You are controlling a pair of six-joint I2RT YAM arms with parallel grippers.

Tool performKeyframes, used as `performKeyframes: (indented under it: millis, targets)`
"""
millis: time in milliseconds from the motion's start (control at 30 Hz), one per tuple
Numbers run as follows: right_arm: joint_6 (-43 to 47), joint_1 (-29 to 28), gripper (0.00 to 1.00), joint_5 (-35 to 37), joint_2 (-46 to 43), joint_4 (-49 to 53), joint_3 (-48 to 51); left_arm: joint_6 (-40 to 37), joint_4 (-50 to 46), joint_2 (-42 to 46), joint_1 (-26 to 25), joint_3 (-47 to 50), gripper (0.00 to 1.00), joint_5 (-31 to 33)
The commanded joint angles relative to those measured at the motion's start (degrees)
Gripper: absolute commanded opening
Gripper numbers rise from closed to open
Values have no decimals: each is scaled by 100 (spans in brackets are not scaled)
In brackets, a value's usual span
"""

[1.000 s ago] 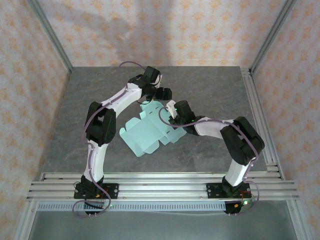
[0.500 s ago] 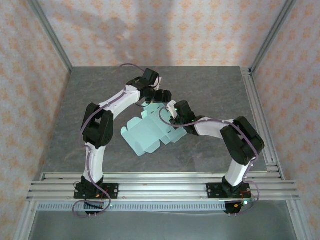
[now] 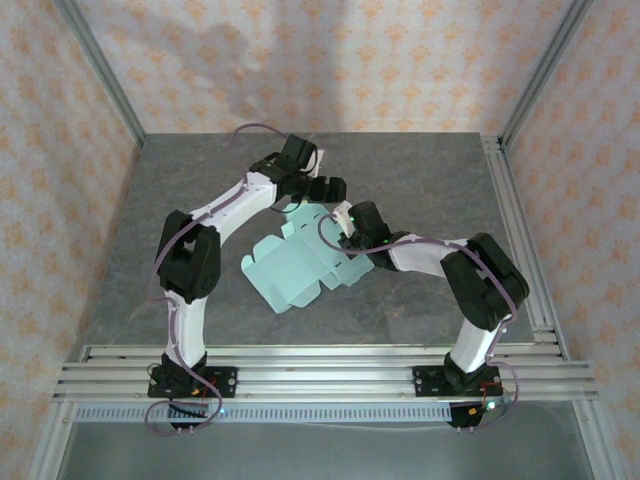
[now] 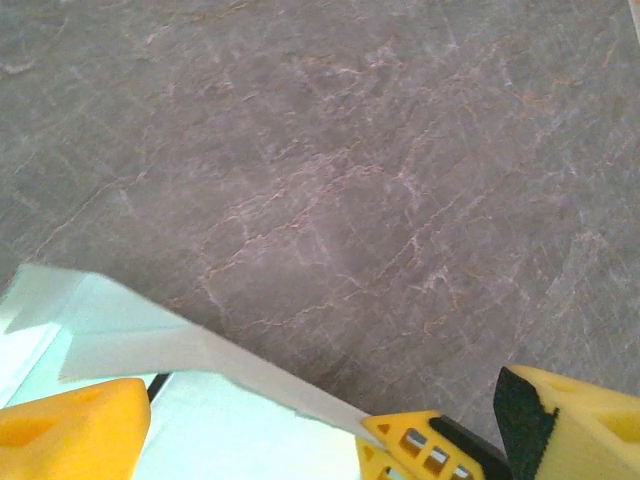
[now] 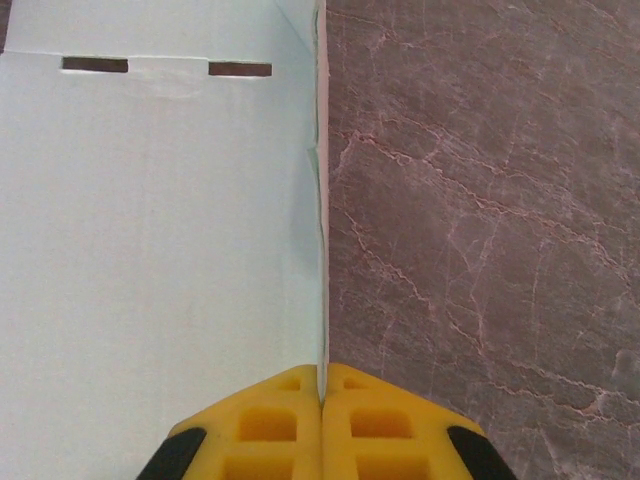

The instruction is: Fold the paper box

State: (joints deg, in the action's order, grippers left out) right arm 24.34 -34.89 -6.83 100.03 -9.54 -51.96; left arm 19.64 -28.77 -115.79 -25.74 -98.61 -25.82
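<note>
Overhead and wrist views, near to far. One paper box (image 3: pixel 290 270), a mint-green die-cut sheet, lies mostly flat at the middle of the table (image 3: pixel 430 190). At its right edge the right gripper (image 5: pixel 322 385) is closed, fingertips together on a raised panel edge, probably to pin the sheet while a far flap is worked. Two slots (image 5: pixel 95 65) pierce the panel beyond it. At the far edge the left gripper (image 4: pixel 300 440) stands with jaws wide apart, a lifted flap (image 4: pixel 150 340) passing between them, judged ready for gripping or creasing. Count: one box, two grippers, two slots.
</note>
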Motion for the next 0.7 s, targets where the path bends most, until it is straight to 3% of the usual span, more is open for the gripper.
performKeyframes:
  millis: [0, 200, 400, 667]
  targets:
    - [91, -44, 0, -126, -114, -180, -34, -232, -393, -197, -89, -507, 91, 136]
    - [22, -44, 0, -86, -220, -303, 100, -224, -845, -698, -89, -1028, 91, 41]
    - [43, -44, 0, -70, -247, -355, 118, -322, -1024, -702, -86, -885, 91, 317]
    - [6, -44, 0, -19, -254, -484, 167, -235, -977, -553, -142, -515, 91, 227]
